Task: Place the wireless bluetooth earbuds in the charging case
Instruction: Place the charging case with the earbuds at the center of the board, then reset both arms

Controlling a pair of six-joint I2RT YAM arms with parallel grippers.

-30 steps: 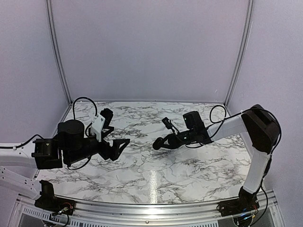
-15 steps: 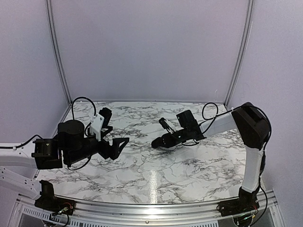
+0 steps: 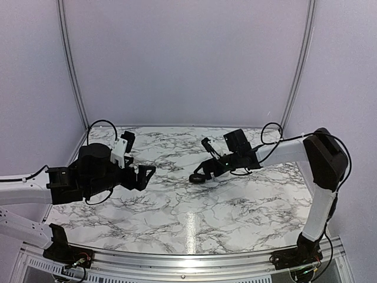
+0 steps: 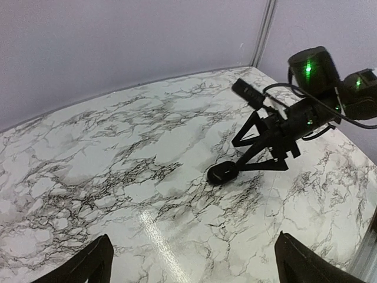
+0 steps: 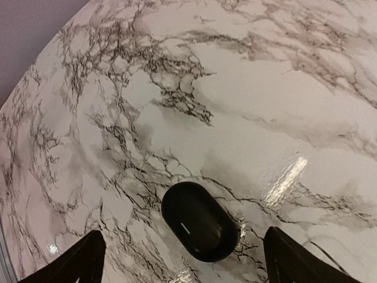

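Note:
The charging case point(image 5: 199, 221) is a glossy black oval lying flat and closed on the marble table point(image 3: 235, 206); it also shows in the overhead view point(image 3: 196, 178) and in the left wrist view point(image 4: 222, 172). My right gripper point(image 5: 184, 247) is open just over it. Its two fingertips point(image 5: 88, 254) stand on either side of the case with marble showing in both gaps. My left gripper point(image 4: 194, 265) is open and empty, some way to the left of the case point(image 3: 145, 174). The earbuds are out of view.
The table's back edge meets the lilac back wall point(image 3: 188, 59), with metal corner posts point(image 3: 70, 65) at both sides. A metal rail point(image 3: 188, 259) runs along the near edge. A cable point(image 3: 268, 137) loops off the right arm.
My right gripper has gone from shut to open and now straddles the case. My left arm has shifted slightly left and toward the back, its jaws a little wider.

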